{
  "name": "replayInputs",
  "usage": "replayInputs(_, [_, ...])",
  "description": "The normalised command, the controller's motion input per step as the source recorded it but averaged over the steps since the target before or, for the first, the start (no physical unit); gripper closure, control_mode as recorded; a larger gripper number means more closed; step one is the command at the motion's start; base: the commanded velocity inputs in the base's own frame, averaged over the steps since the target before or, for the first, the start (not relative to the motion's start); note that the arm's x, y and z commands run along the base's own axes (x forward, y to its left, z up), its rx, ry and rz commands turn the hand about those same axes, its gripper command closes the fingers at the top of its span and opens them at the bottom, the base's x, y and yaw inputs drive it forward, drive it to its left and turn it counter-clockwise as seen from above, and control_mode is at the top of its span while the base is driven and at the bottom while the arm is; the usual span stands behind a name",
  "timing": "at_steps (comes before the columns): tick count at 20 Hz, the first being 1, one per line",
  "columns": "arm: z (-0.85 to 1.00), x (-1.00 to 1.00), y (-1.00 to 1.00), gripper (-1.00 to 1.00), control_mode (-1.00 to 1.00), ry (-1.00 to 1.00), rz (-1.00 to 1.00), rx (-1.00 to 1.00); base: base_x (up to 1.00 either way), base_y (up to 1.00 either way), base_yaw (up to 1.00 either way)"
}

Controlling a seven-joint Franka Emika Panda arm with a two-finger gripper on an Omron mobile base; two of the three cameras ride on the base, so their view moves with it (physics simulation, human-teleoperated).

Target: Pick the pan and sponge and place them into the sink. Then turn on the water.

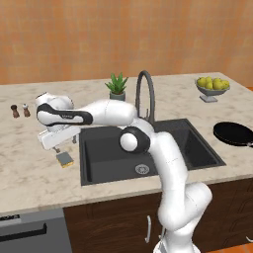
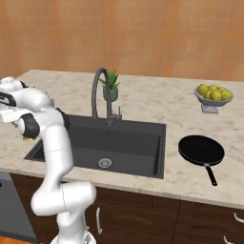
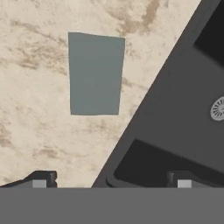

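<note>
The gripper (image 3: pixel 111 178) hangs with its two dark fingers spread wide and nothing between them, above the sponge (image 3: pixel 95 73), a small flat rectangle with a matte grey-green top and yellow body. The sponge lies on the mottled beige stone counter (image 1: pixel 29 168), just beside the left rim of the sink (image 1: pixel 104 153), a deep dark grey rectangular basin holding only its round metal drain (image 1: pixel 142 169). The pan (image 2: pixel 201 149), round, shallow and black, sits on the counter right of the sink, handle toward the front edge.
</note>
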Motion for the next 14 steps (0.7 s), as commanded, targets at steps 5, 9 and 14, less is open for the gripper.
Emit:
replayInputs(5, [-0.58, 0.06, 0.00, -1.00, -1.00, 0.00, 0.00, 0.00, 0.00, 0.00, 0.00])
replayInputs(9, [-0.57, 0.07, 0.00, -1.00, -1.00, 0.00, 0.00, 0.02, 0.00, 0.00, 0.00])
replayInputs(14, [-0.31, 0.09, -0.20, -1.00, -1.00, -0.07, 0.00, 0.08, 0.00, 0.00, 0.00])
